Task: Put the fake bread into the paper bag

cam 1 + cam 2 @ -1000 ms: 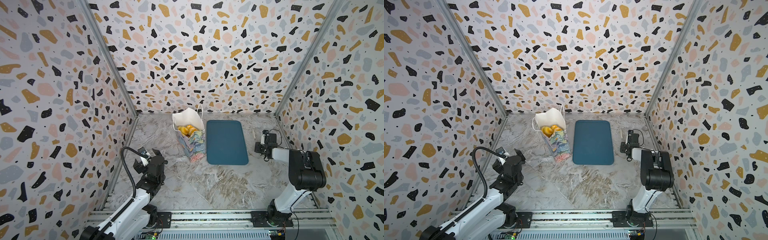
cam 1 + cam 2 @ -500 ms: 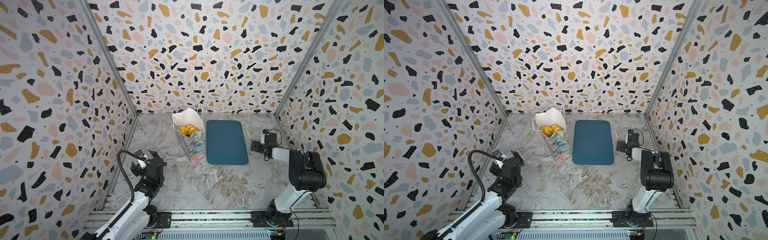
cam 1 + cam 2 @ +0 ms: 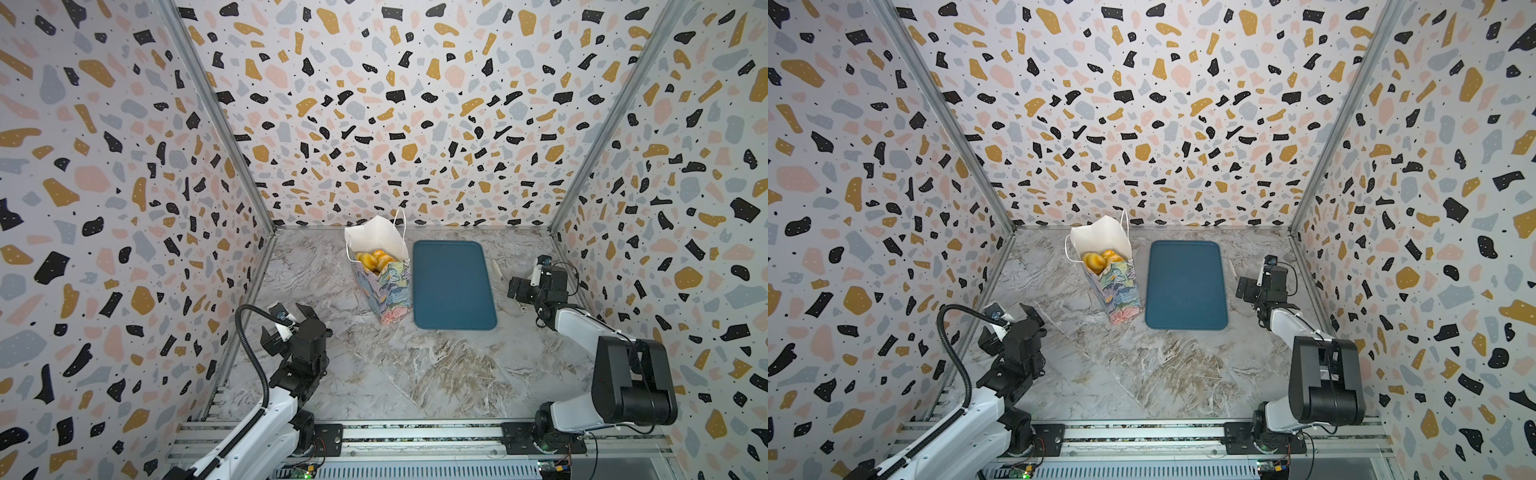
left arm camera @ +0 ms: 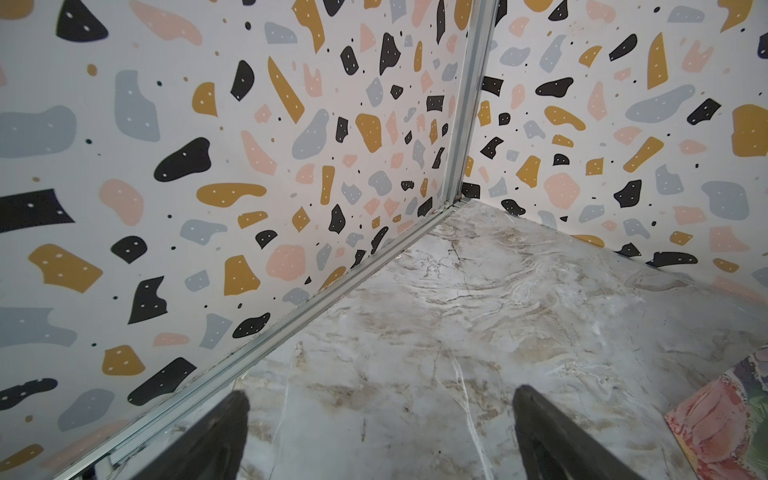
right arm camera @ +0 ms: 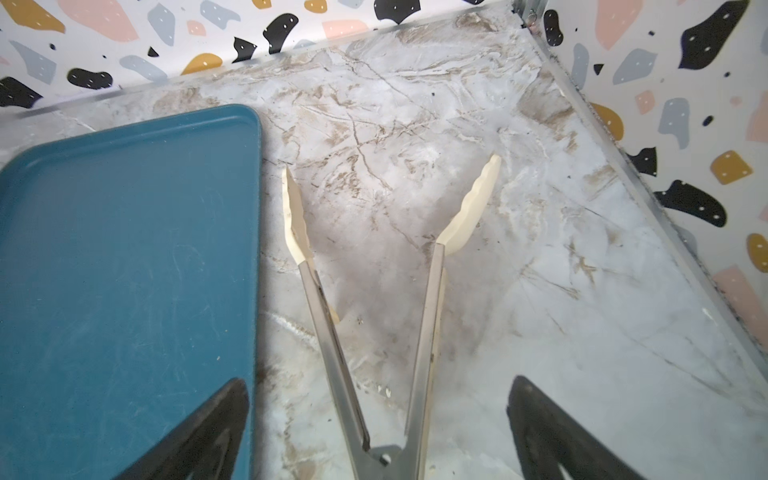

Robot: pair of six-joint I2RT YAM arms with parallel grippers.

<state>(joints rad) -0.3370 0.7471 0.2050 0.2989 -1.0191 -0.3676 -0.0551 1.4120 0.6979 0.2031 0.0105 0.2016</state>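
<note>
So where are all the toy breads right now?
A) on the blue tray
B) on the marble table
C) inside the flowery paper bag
C: the golden fake bread shows inside the open top of the floral paper bag, and the dark-blue tray beside it holds none.

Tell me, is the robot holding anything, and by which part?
Nothing. The left gripper and right gripper are open; the tongs lie loose on the table.

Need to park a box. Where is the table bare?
Widest: the marble between paper bag, blue tray and the front rail. Also left of the bag. Crowded: right of the tray, with tongs and the right end effector.
</note>
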